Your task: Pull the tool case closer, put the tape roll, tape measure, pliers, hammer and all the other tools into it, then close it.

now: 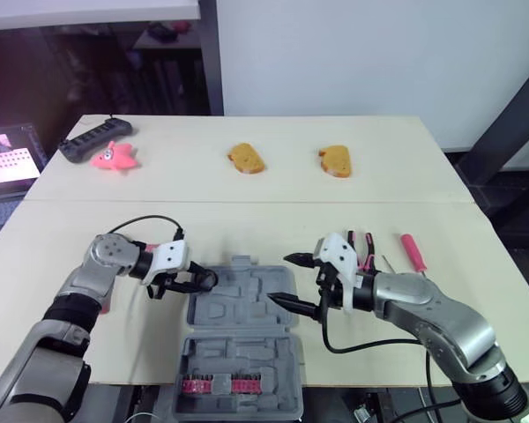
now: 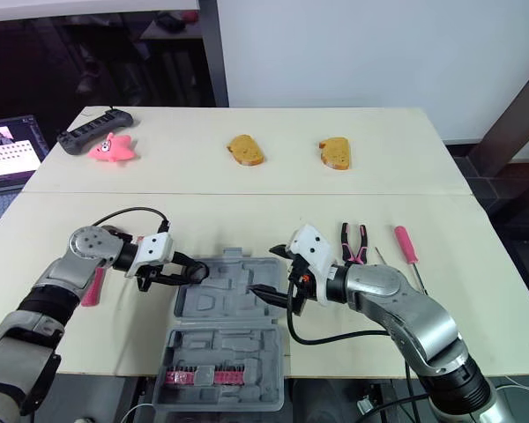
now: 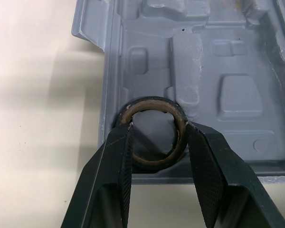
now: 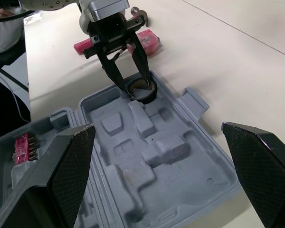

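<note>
Left wrist view: found the left gripper (image 3: 159,129) clamped across the worn black tape roll (image 3: 154,102), one finger pressed to each side of the ring. Placed that roll at the left edge of the open grey moulded plastic tool case (image 1: 238,310), just inside the rim of the tray half; could not tell whether touching the tray or held just above it. Saw the case lying open on the pale wooden table (image 1: 247,203) near its front edge, between the two arms, with a strip of pink bits (image 1: 219,384) in the half nearest the robot. Noted the right gripper (image 1: 282,278) hovering over the case's right side, fingers spread wide apart and holding nothing. Spotted the pink-and-black-handled pliers (image 1: 363,249) and a pink-handled screwdriver (image 1: 413,253) just right of the case, and a pink flat tool (image 2: 93,286) beside the left forearm; could not pick out hammer or tape measure with any certainty.

Judged the step in hand as setting the tape roll into the case, with the case already looking close enough. Judged the next move to call for settling the roll into a pocket, parting the left fingers, then backing off straight so as not to drag the ring over the rim; right side well placed to go for the pliers after
</note>
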